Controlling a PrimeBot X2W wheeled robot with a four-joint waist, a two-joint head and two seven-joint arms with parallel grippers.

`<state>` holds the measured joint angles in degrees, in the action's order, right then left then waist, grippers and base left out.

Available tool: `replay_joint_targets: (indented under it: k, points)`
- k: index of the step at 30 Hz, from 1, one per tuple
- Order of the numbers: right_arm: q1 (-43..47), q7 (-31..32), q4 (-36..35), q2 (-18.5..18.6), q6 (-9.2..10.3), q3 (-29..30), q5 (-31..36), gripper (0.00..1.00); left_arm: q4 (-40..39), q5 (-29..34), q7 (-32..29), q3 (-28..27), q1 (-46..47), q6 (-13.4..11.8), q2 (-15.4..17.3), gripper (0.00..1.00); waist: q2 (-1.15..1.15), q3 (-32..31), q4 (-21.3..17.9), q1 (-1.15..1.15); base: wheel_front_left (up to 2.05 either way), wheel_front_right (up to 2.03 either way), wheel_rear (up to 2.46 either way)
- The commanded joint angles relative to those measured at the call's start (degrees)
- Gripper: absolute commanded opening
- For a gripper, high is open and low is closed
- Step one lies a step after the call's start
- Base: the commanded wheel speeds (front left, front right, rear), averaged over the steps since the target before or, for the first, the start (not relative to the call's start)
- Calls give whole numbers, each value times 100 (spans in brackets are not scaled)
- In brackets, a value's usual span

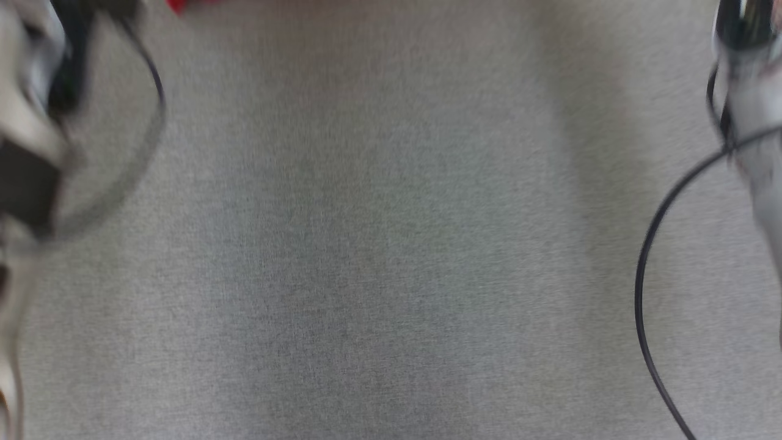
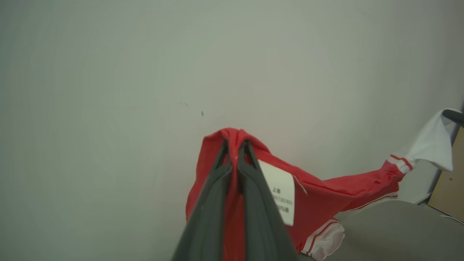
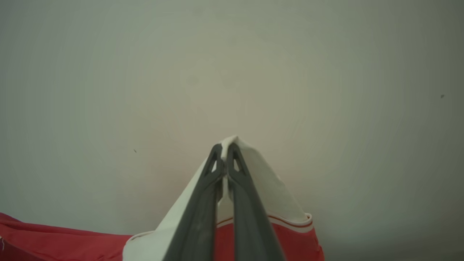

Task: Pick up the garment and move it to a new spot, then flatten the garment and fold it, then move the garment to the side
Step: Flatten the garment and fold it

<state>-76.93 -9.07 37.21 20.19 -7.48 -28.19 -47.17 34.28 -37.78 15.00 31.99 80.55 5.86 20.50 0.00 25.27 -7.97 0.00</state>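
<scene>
Jaws of left gripper (image 2: 236, 145) clamped tight on red fold of garment (image 2: 337, 192), just beside white care label (image 2: 282, 192). Jaws of right gripper (image 3: 224, 148) pinched together on garment's white sleeve end, red-striped band below fingers. Garment held up, stretched between both grippers in front of pale wall (image 2: 108, 90). Lower hem hangs near grey surface (image 2: 398, 232), contact unclear. Head view blurred: grey surface, black cable (image 1: 639, 287) at right, red sliver at top edge.

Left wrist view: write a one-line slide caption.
Left hand pinches the red garment, white label showing, before a pale wall.
</scene>
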Motion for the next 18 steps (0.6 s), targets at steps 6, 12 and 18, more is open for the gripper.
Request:
replay_joint_targets:
  k: [6, 12, 18]
  points:
    - [1821, 83, -1225, 477, -2, -33, -485, 0, -1452, -329, -29, -170, -1805, -556, 434, 0, 0, -637, -59, 0, 0, 0, 0]
    - [3489, 289, -2316, 624, -2, 197, -468, 0, -2798, -379, -39, -217, -3577, -1224, 891, 0, 0, -965, -90, 0, 0, 0, 0]
    - [5096, 679, -3049, 495, -2, 526, -345, 0, -3294, -453, 11, -251, -5085, -1466, 964, 0, 0, -1291, -11, 0, 0, 0, 0]
